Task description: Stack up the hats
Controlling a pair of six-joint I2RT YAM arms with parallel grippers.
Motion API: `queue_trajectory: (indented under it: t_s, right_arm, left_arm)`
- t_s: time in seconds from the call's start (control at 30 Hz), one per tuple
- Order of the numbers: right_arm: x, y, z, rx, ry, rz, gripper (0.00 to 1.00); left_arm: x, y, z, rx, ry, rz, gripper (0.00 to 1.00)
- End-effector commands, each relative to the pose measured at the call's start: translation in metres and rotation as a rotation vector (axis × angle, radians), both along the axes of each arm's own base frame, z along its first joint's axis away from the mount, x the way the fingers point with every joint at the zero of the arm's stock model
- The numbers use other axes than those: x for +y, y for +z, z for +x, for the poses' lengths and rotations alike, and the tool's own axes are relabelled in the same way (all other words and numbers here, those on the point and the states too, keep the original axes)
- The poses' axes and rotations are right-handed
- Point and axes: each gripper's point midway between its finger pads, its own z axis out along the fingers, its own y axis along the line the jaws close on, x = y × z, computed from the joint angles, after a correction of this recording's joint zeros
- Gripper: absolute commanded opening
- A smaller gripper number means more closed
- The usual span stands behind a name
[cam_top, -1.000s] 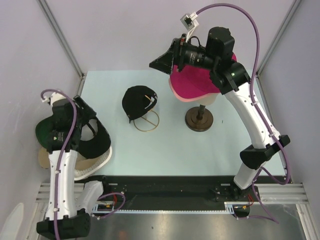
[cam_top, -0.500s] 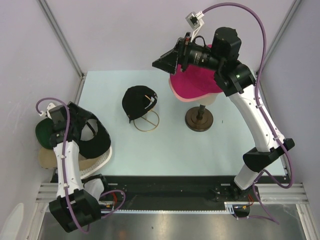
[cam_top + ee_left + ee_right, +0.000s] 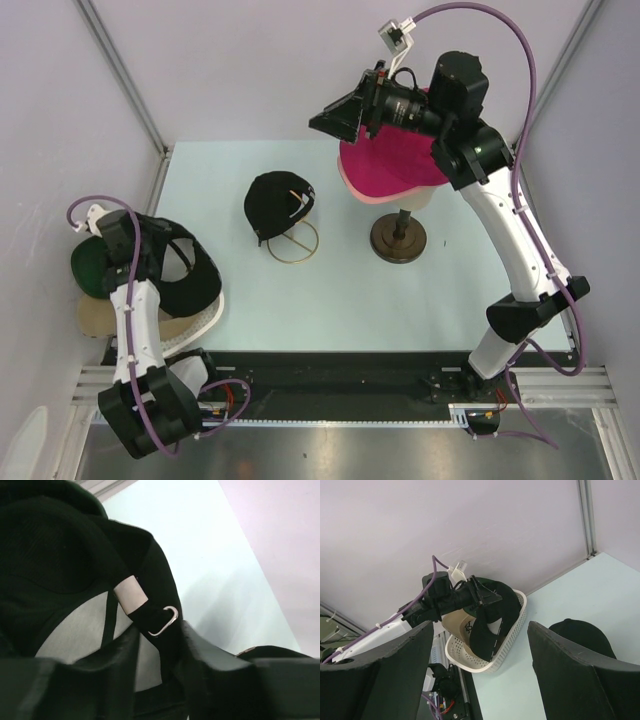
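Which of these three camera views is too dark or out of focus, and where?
Top external view: evenly lit and sharp, only soft shadows. Left wrist view: darkest, the black fabric cap shows almost no detail, the left gripper is a blur, the silver metal buckle is crisp. Right wrist view: the right gripper is out of focus, the white mesh basket behind is sharp.

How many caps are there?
6: magenta cap over light pink cap on the mannequin stand; black cap mid-table; second black cap in the left gripper over the basket; dark green cap, tan cap far left. Others may be hidden.
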Motion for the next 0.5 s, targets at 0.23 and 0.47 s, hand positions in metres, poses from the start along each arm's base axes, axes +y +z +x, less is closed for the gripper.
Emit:
queue_trajectory:
  t_s: [0.23, 0.47]
  right_arm:
    - [-0.007, 0.012, 0.004, -0.044, 0.003, 0.024, 0.81]
    - [-0.007, 0.009, 0.005, -0.038, 0.003, 0.020, 0.81]
  left_arm:
    - [0.013, 0.049, -0.004, -0.111, 0.013, 0.168, 0.00]
    - [-0.058, 0.125, -0.005, -0.316, -0.382, 0.350, 0.00]
